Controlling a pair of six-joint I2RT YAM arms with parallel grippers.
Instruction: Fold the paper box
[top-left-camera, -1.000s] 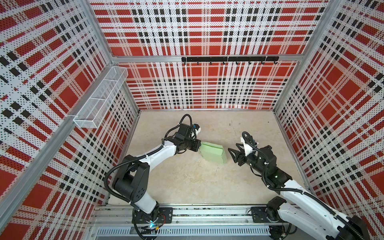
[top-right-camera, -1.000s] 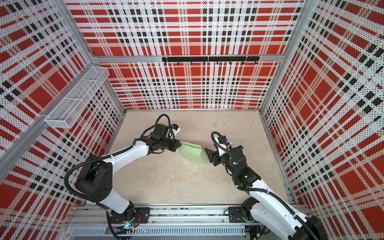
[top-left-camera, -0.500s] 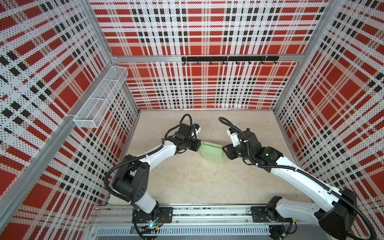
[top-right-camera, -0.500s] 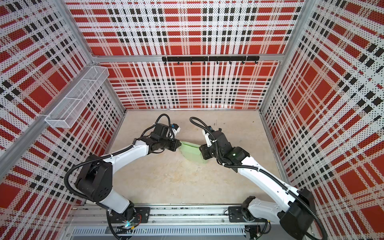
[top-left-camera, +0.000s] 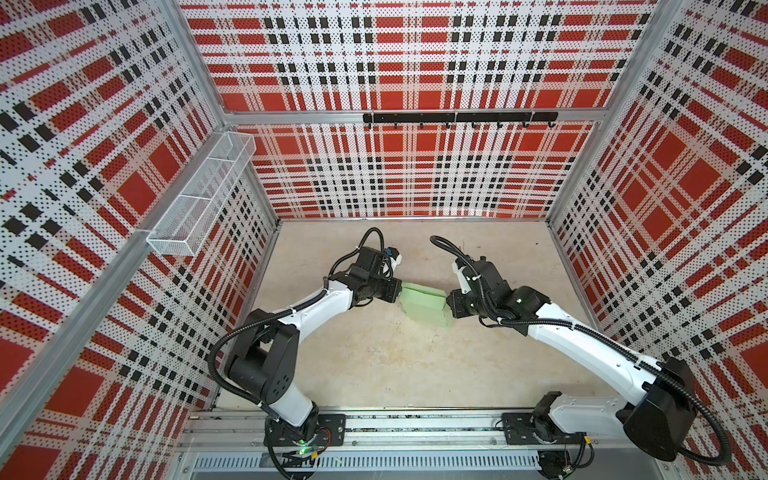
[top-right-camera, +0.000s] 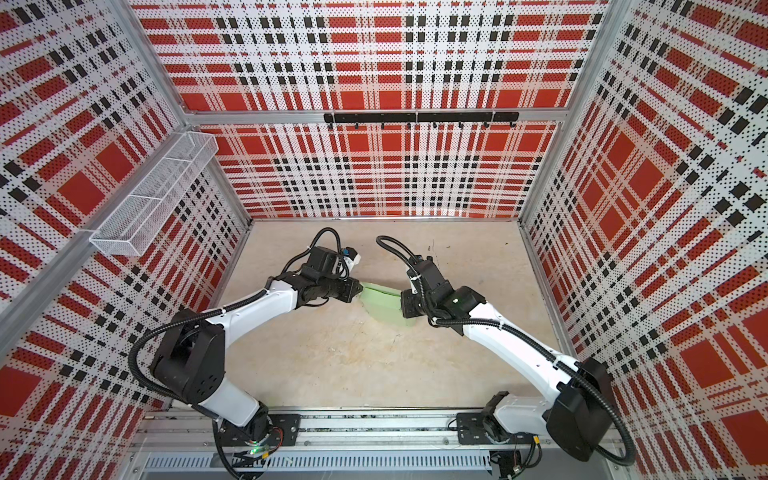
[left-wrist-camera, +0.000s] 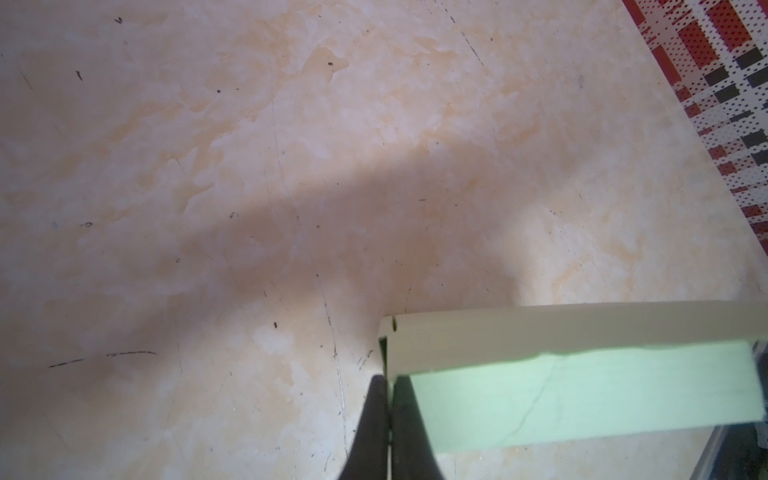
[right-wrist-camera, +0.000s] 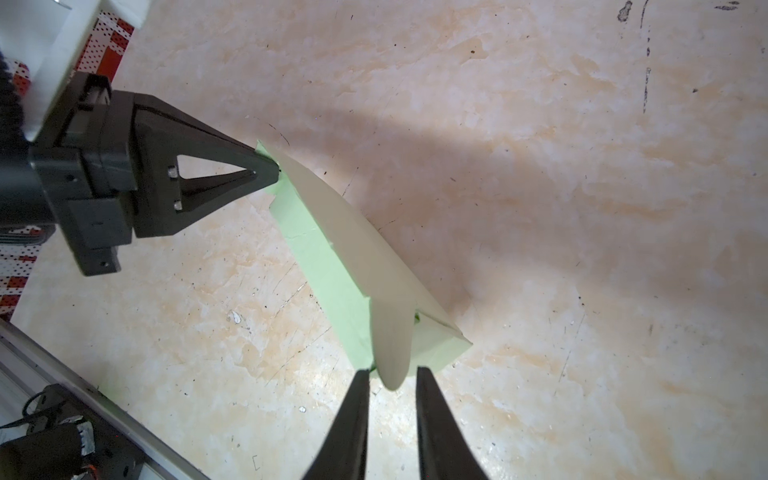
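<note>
The paper box (top-left-camera: 424, 305) sits on the table (top-left-camera: 374, 365). In both top views the box (top-right-camera: 382, 305) lies between the two claws. It is green on the outside and pale on the inside. It is only partly folded. In the right wrist view a long pale panel leans over the green side of the box (right-wrist-camera: 332, 266).

The left claw (top-left-camera: 400, 289) is at one end of the box. Its two fingers are pressed tight together on a thin edge at the box's corner. The left wrist view shows this claw (left-wrist-camera: 388, 382) close up, with the box (left-wrist-camera: 582, 399) running away from its tips. It is holding the box there.

The right claw (top-left-camera: 447, 301) is at the other end of the box. Its fingers stand a little way apart, with only a narrow gap. In the right wrist view a round flap (right-wrist-camera: 390, 345) of the box pokes into the gap of this claw (right-wrist-camera: 392, 372). I cannot tell if the fingers touch the flap.

A black hook bar (top-left-camera: 457, 117) hangs on the wall behind the box. A wire basket (top-left-camera: 199, 199) hangs on the side wall, well apart from the box, on the left claw's side.
</note>
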